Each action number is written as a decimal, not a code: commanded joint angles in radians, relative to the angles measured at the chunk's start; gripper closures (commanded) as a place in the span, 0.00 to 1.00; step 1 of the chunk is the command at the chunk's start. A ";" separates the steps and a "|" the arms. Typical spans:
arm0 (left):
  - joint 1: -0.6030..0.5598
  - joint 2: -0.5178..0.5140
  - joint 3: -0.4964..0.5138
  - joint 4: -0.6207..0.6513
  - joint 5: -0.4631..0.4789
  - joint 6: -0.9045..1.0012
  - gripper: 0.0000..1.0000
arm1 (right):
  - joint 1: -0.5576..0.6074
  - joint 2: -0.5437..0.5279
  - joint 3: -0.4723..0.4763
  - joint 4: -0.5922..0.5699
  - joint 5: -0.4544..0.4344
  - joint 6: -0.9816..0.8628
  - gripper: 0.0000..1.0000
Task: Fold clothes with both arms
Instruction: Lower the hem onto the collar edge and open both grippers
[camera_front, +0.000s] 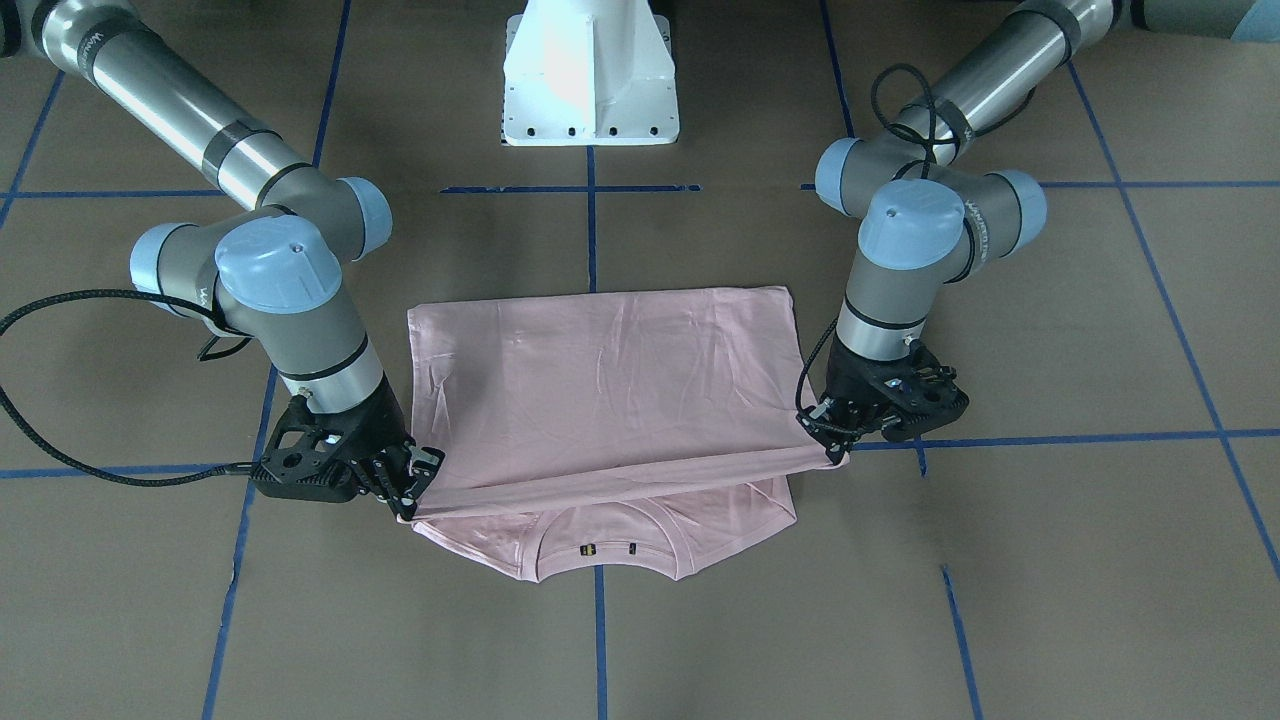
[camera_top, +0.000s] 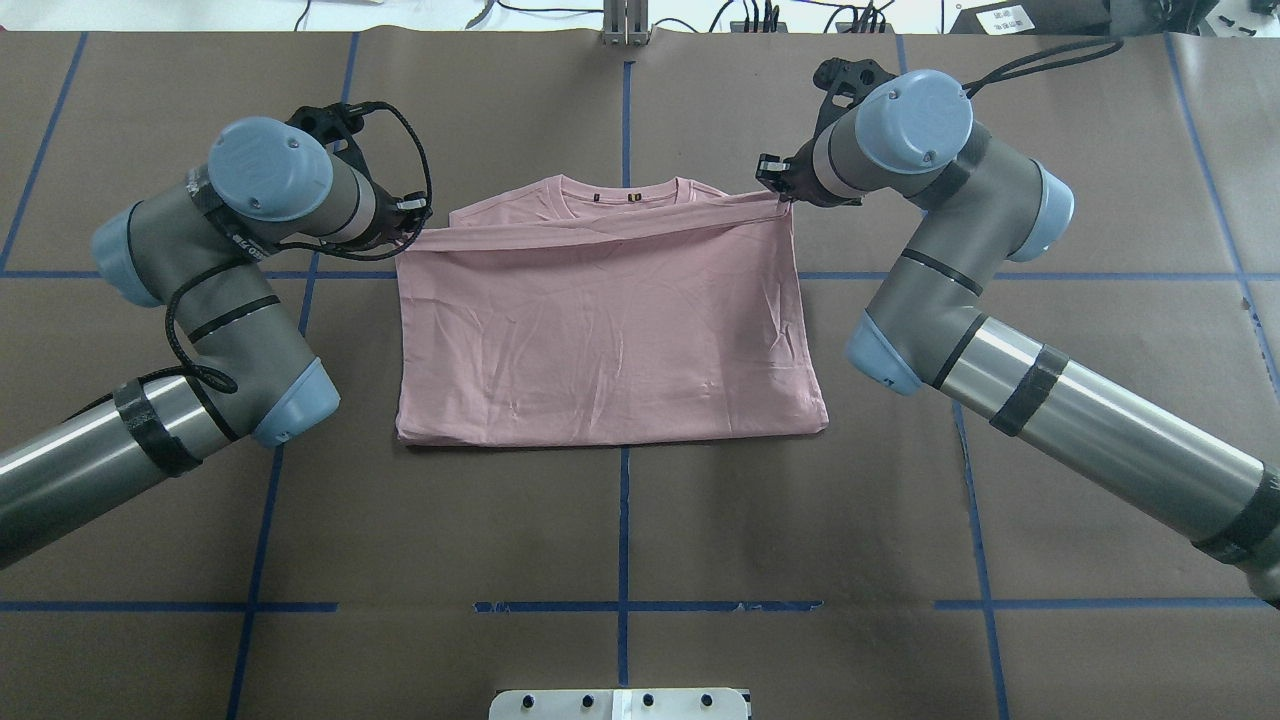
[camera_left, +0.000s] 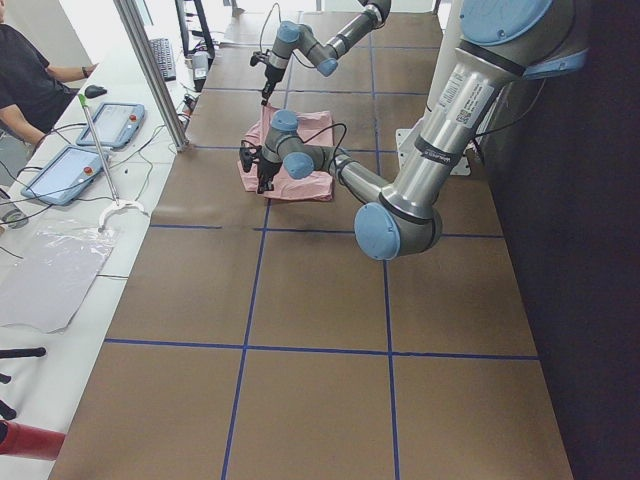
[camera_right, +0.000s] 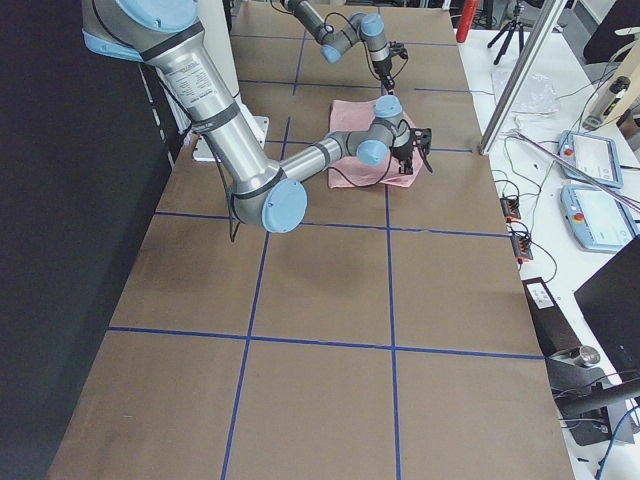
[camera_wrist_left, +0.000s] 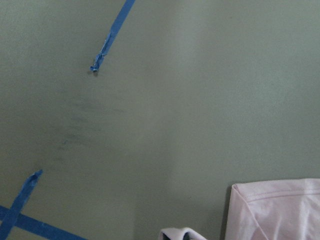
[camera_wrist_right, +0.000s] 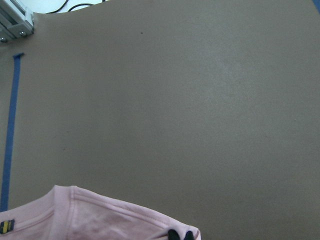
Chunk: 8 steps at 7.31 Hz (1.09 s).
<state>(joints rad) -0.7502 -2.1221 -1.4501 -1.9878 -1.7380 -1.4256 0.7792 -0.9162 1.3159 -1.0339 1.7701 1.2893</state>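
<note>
The light pink T-shirt (camera_top: 600, 330) lies folded on the brown table, plain side up, with the ribbed collar (camera_top: 630, 190) showing at its far edge. The print is hidden. My left gripper (camera_top: 418, 222) is shut on one end of the shirt's upper folded edge, also in the front view (camera_front: 828, 447). My right gripper (camera_top: 780, 190) is shut on the other end, also in the front view (camera_front: 415, 490). The edge hangs taut between them, just above the collar part (camera_front: 600, 550). Each wrist view shows a shirt corner (camera_wrist_left: 275, 210) (camera_wrist_right: 100, 215).
The white pedestal base (camera_front: 590, 80) stands at the robot's side of the table. Blue tape lines (camera_top: 624, 520) cross the brown surface. A person (camera_left: 30, 80) and tablets (camera_left: 65, 172) are at a side desk beyond the far edge.
</note>
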 joint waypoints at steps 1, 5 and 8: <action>0.000 -0.007 0.010 0.001 0.000 0.001 1.00 | 0.005 0.019 -0.035 0.002 -0.009 -0.001 1.00; 0.002 -0.036 0.014 0.003 0.000 0.000 1.00 | -0.001 0.026 -0.024 0.006 -0.001 -0.001 1.00; 0.003 -0.036 0.016 0.006 0.003 0.000 0.00 | -0.020 0.000 -0.029 0.061 -0.003 -0.057 0.00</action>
<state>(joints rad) -0.7477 -2.1600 -1.4352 -1.9853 -1.7366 -1.4255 0.7669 -0.9055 1.2862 -0.9871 1.7663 1.2702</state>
